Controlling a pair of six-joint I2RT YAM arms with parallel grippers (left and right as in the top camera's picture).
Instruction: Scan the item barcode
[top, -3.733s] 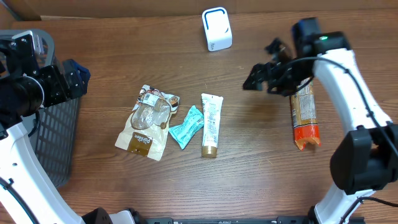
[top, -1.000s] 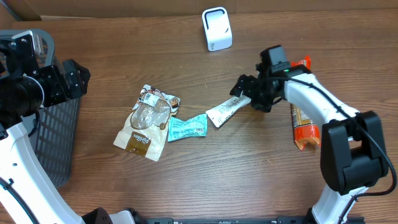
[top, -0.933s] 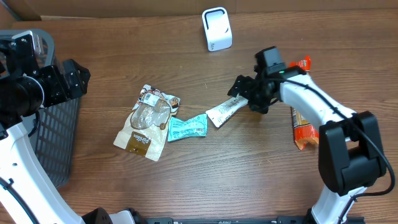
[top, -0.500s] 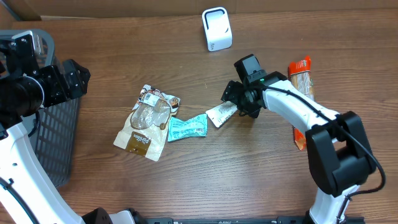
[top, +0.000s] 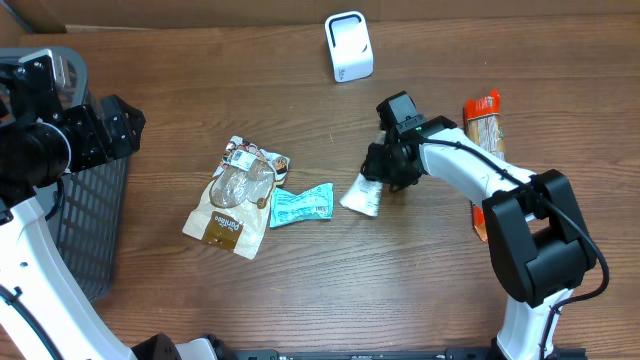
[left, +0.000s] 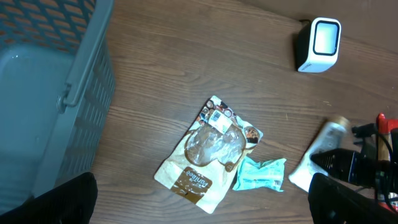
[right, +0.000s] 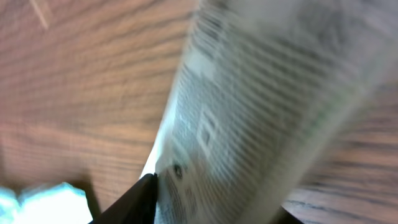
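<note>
The right wrist view is almost all blur; a white squeeze tube with fine black print (right: 261, 112) fills it, its lettering unreadable, and two black fingertips show at the bottom edge, one on each side of the tube; no barcode can be made out. From overhead the right gripper (top: 385, 168) covers the tube's upper end, so the contact itself is hidden; only the flat lower end sticks out towards the small teal sachet (top: 302, 204). The right gripper's jaws are drawn in on the tube, gripping it near the middle of the brown wooden table (top: 300, 300), well short of the white box-shaped scanner (top: 348, 47) at the far edge. The left gripper (top: 118, 122) hangs beside the grey mesh basket (top: 95, 235), which is cut off at the frame's left; its fingers (left: 62, 199) stand far apart in the corners of the left wrist view, holding nothing. A brown window pouch (top: 235, 195) lies just left of the sachet; an orange-ended packet (top: 487, 130) is partly behind the right arm.
</note>
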